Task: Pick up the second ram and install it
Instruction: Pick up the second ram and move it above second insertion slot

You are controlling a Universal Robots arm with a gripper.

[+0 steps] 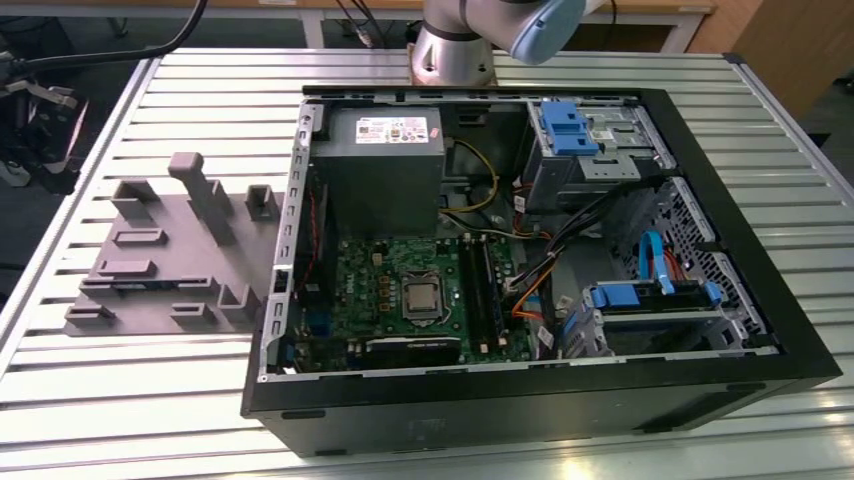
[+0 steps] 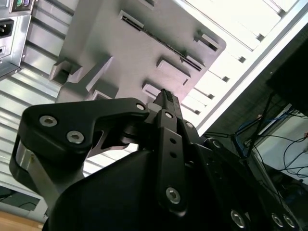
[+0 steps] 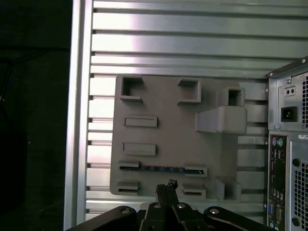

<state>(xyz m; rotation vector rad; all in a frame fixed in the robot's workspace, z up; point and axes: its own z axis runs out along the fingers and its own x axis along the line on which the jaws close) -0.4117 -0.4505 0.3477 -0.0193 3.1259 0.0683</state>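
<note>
Gripper (image 3: 166, 185) is hovering over the grey tray (image 3: 144, 103) on the slatted table (image 1: 200, 90), above the tray's near edge. I'm reading its fingers as pressed together, with nothing between them.

The second ram (image 3: 161, 169) is sitting in the tray's long slot, apparently on edge and cradled between two end blocks. In the first wrist view it's just past the fingertips. The open computer case (image 1: 534, 380) is standing just beside the tray.

I'm judging the pick not yet begun.

Risks I'm weighing:
- Going down with the fingers closed would jab the thin board instead of straddling it.
- An off-centre grip could tilt the stick and jam it against the tray's blocks.
</note>
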